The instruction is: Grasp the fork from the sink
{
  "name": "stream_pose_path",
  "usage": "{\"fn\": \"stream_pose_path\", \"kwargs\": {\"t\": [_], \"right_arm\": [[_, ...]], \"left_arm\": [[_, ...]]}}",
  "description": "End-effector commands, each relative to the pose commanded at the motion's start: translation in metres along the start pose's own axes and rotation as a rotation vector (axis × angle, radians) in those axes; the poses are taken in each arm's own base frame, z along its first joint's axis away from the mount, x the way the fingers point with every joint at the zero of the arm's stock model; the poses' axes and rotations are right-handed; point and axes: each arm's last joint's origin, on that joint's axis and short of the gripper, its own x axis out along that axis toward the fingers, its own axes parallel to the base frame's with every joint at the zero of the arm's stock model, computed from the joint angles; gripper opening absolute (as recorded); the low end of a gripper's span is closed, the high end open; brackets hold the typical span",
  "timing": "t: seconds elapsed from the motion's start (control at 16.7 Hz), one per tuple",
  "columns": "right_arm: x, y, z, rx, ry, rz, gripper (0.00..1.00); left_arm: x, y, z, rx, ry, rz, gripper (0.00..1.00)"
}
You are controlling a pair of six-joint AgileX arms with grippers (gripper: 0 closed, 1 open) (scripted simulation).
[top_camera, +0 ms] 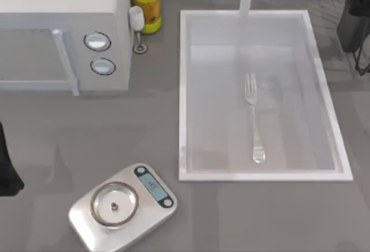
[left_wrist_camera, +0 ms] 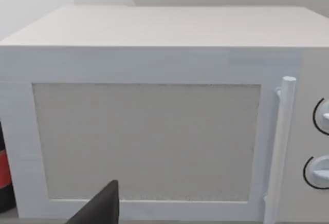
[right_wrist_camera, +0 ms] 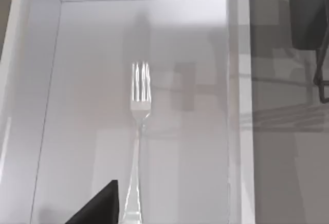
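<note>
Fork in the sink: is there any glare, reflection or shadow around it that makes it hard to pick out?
Top view: the fork is pale against the pale sink floor, with a faint grey shadow just right of its tines. Right wrist view: bright streaks gleam on the tines, a soft dark smear lies above them, and the handle fades into the floor.

No text can be read. The scale, on the bench just beside the sink's near corner, has a small display whose digits are too blurred to tell.
</note>
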Motion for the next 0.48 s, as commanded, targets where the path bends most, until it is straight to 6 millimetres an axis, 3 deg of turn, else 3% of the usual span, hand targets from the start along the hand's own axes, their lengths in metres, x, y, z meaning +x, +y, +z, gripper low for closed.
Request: {"fn": "stream_pose_path", "kwargs": {"t": [0.24,0.48], "right_arm": [[0.077,0.035,0.045,0.009,0.238,-0.022,1.00],[0.161,0.066,0.051,0.010,0.448,-0.063,1.00]], "left_arm": [[0.000,0.000,0.000,0.000,0.000,0.000,1.00],[0.000,0.000,0.000,0.000,0.000,0.000,1.00]]}}
